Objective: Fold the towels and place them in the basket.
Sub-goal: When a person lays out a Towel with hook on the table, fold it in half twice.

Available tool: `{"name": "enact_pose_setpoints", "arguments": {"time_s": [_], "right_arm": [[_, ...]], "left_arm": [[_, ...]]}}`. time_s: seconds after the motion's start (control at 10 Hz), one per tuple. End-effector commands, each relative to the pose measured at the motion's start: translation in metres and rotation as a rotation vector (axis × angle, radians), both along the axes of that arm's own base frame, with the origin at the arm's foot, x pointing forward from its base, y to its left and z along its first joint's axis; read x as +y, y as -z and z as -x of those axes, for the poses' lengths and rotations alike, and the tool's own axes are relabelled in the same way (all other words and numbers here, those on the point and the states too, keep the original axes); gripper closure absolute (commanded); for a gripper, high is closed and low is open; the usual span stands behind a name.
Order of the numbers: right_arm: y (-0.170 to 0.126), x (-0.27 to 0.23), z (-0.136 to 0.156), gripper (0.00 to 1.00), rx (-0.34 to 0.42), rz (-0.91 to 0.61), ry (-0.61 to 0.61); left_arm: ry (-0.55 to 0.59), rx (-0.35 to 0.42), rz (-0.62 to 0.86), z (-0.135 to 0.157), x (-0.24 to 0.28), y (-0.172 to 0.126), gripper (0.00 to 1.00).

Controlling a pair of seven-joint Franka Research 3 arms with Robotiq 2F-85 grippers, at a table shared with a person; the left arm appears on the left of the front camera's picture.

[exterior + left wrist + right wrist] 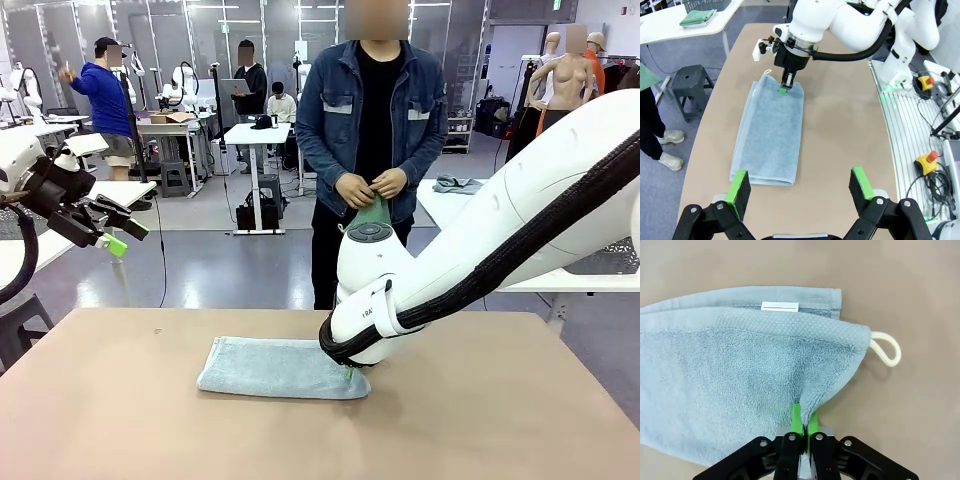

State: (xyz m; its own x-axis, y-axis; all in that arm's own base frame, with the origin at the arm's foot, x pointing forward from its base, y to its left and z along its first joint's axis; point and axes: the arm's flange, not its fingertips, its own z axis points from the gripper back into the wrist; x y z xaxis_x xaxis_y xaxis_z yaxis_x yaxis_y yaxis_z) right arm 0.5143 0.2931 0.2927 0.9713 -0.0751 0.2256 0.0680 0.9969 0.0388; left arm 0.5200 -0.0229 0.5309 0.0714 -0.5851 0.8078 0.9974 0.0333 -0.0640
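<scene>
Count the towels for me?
3: the light blue towel on the table; a green towel in the person's hands; a folded green one on the side table. Others may be hidden.

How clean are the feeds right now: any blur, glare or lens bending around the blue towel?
Right wrist view: sharp, no glare; the light blue towel and its white label read crisply, soft shadow under the loop. Left wrist view: sharp, but the wide lens bows the table. Front view: evenly lit; the right arm looms close and covers the towel's right end.
</scene>
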Motion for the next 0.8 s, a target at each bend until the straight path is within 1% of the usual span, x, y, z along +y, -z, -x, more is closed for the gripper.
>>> {"name": "enact_pose_setpoints", "arguments": {"time_s": [0.0,0.3,0.5,0.7], "right_arm": [[0.011,-0.003,-0.003,1.00,-0.017,0.033,0.018],[0.009,-0.048,-0.009,1.00,-0.035,0.032,-0.027],[0.008,-0.073,-0.009,1.00,-0.035,0.044,-0.025],[-0.002,-0.083,-0.009,1.00,-0.050,0.045,-0.004]], "left_arm": [[-0.001,-0.001,0.000,0.000,0.001,-0.001,0.00],[-0.001,-0.001,0.000,0.000,0.001,-0.001,0.00],[-0.001,-0.001,0.000,0.000,0.001,-0.001,0.00],[-0.001,-0.001,0.000,0.000,0.001,-0.001,0.00]]}}
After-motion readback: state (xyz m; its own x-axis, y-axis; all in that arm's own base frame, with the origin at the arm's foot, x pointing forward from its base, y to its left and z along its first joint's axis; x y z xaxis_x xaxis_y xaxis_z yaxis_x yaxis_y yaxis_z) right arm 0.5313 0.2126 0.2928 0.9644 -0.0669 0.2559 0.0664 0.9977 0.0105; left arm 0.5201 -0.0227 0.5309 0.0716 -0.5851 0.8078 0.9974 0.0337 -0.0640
